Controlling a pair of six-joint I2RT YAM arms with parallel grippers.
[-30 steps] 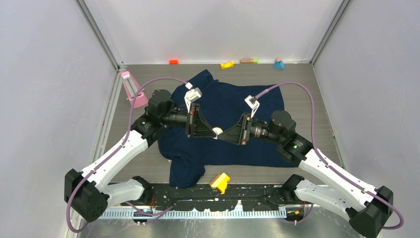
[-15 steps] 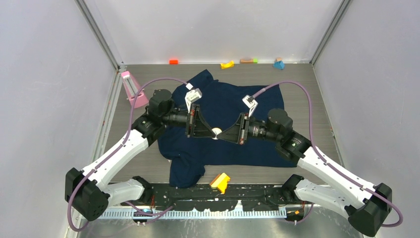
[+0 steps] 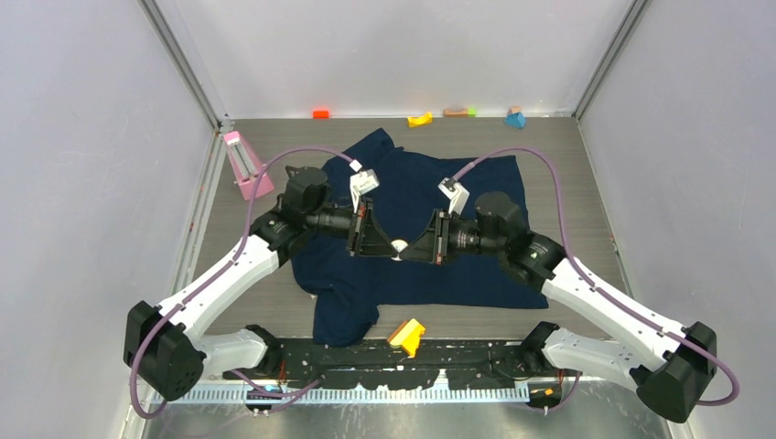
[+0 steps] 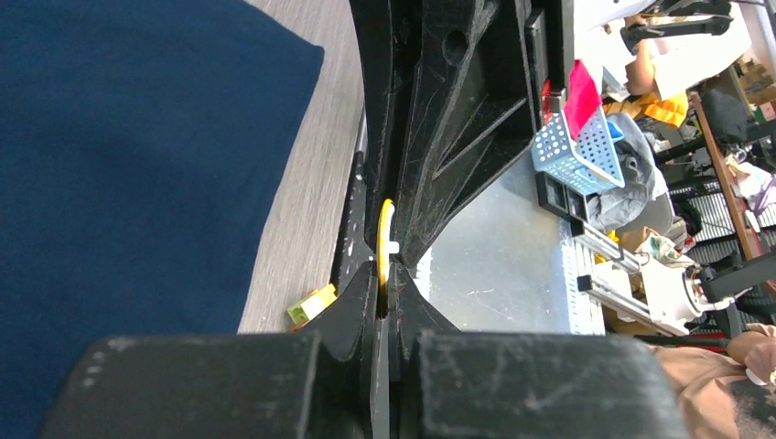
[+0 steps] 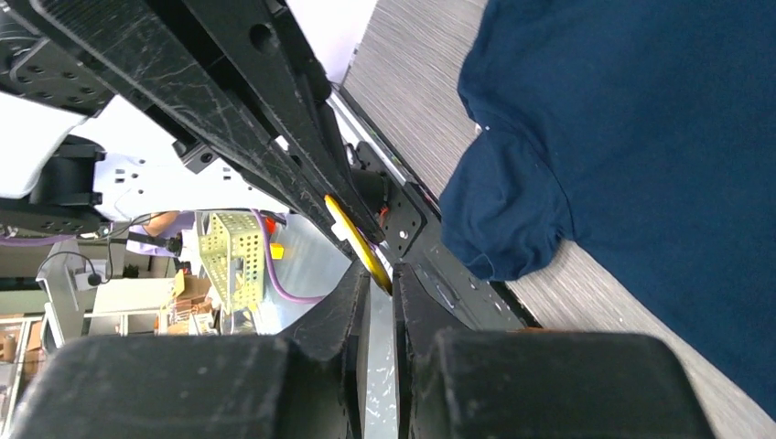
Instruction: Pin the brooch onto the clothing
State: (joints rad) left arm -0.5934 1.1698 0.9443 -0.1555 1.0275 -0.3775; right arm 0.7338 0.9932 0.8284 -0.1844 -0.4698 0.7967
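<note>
Surface: grey wood-grain worktop point(image 3: 567, 165) inside white walls, with a navy T-shirt point(image 3: 476, 274) spread across its middle.
Badge: the brooch point(image 4: 384, 240), a yellow disc seen edge-on, is up above the T-shirt's centre, between the two gripper tips.
Left side: the left gripper point(image 4: 383, 291) is clamped on the brooch's rim.
Right side: the right gripper point(image 5: 377, 279) is narrow and tip to tip with the left gripper, pinching the opposite rim.

pale grey walls point(image 3: 393, 55) enclose a wood-grain table point(image 3: 586, 183).

The small yellow-gold brooch point(image 3: 400, 245), pale at the back, is held edge-on above the middle of the navy T-shirt point(image 3: 416, 187), which lies spread out and slightly rumpled.
</note>
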